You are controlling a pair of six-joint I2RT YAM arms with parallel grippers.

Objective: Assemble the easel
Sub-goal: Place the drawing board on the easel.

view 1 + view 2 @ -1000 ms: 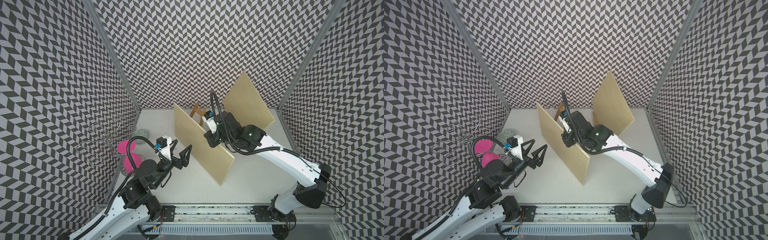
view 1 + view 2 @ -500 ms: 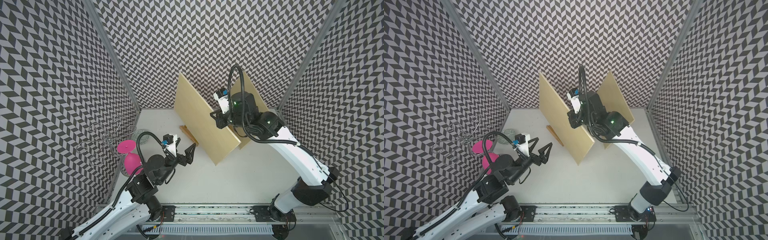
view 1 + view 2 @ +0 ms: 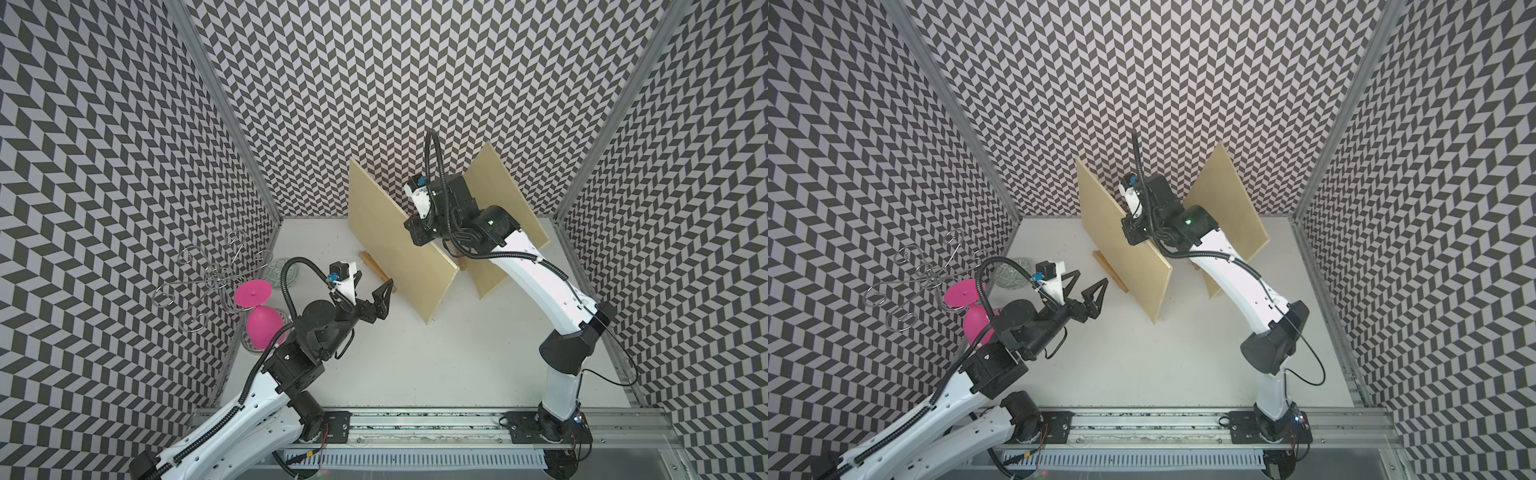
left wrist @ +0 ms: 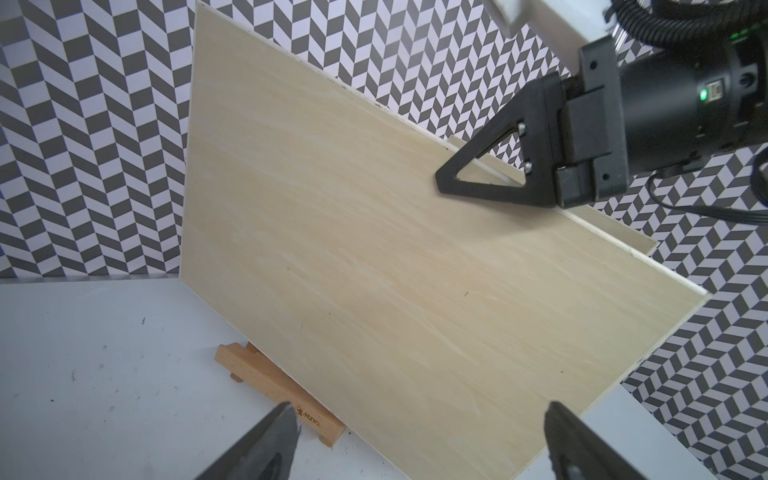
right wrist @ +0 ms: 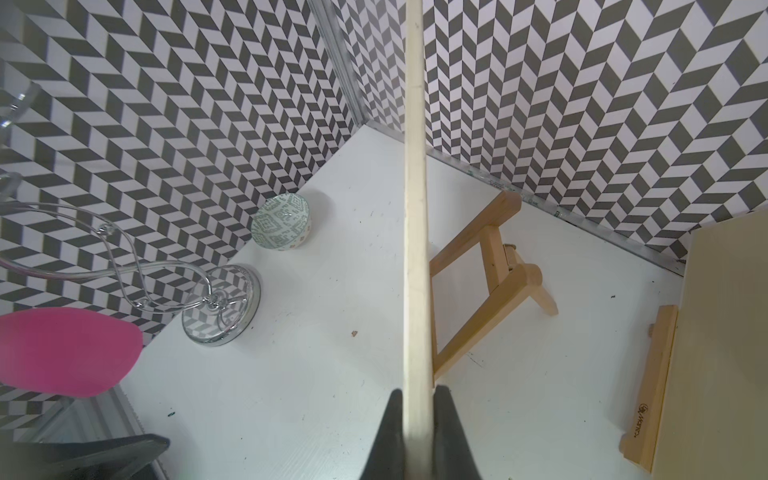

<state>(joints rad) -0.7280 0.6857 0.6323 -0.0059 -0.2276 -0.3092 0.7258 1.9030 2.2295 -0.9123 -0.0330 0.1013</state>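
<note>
1 plywood board [image 3: 395, 249] is clamped in the right gripper [image 5: 415, 401], the left gripper [image 3: 1088, 282] gapes empty, and easel frame [image 5: 486, 286] and ledge strip [image 4: 270, 382] sit joined: assembly seems nearly done.

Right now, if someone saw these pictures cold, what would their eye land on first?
The big pale wooden board mid-table, held on edge, pinched by the shut right gripper, with a second board upright behind that arm. Next, the bright pink goblet beside the chrome wire stand at the table's left edge, and the open left gripper pointing toward the held board.
</note>
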